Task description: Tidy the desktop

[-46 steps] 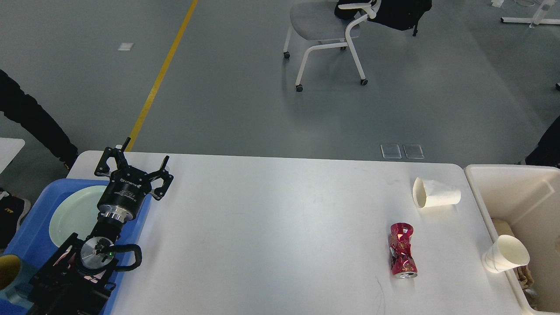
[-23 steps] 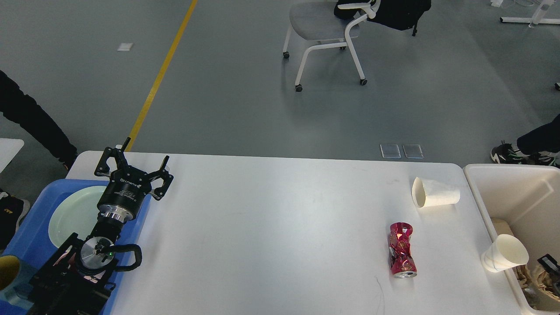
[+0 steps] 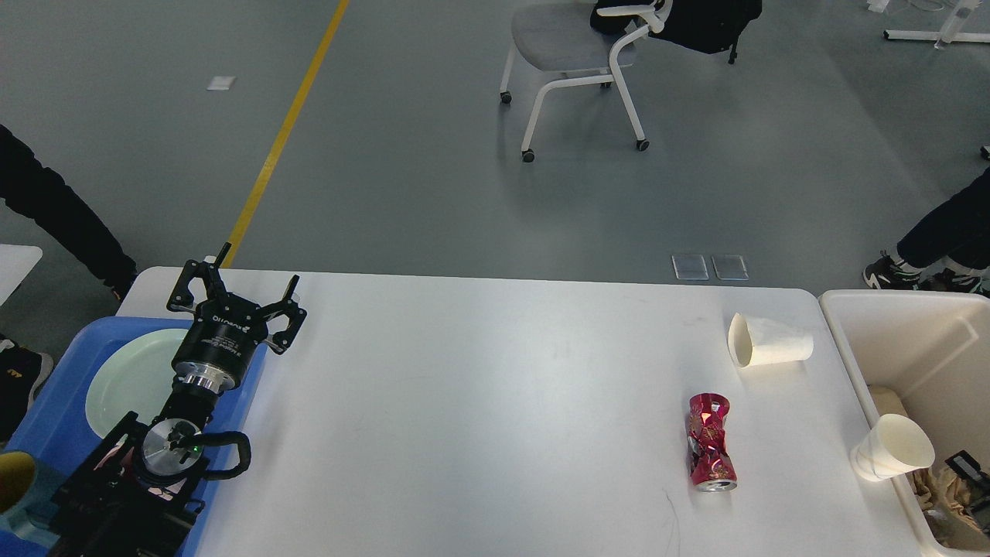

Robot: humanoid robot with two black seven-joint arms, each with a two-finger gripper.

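- Head view: the desktop (image 3: pixel 479 402) is a wide white top with rounded far corners and a smooth matte face. It fills the lower half of the view, running from the blue tray (image 3: pixel 66 363) on the left to the cream-white bin (image 3: pixel 920 340) on the right.
- Its surface shows faint grey scuffs near the middle and a thin dark hairline mark close to the near edge, right of centre.
- The left gripper (image 3: pixel 236 298) sits over the far left corner of the desktop, at the tray's right rim. Its two black fingers are spread wide with nothing between them.
- The left arm (image 3: pixel 147 472) rises from the near left corner and hides part of the tray.
- A pale green plate (image 3: pixel 131 379) lies inside the tray, partly behind the gripper's body.
- A crushed red can (image 3: pixel 712 452) lies on its side toward the near right part of the desktop, its silver end facing the near edge.
- A white paper cup (image 3: pixel 766 340) lies on its side beyond the can, near the far right corner, mouth pointing left.
- A second paper cup (image 3: pixel 893 449) leans at the bin's left wall, by the desktop's right edge.
- At the bin's lower right a small dark part (image 3: pixel 967 468) shows among crumpled brown paper (image 3: pixel 940 495); I cannot tell whether it is the right gripper.
- A white-framed chair (image 3: pixel 580 54) stands on the grey floor beyond the far edge.
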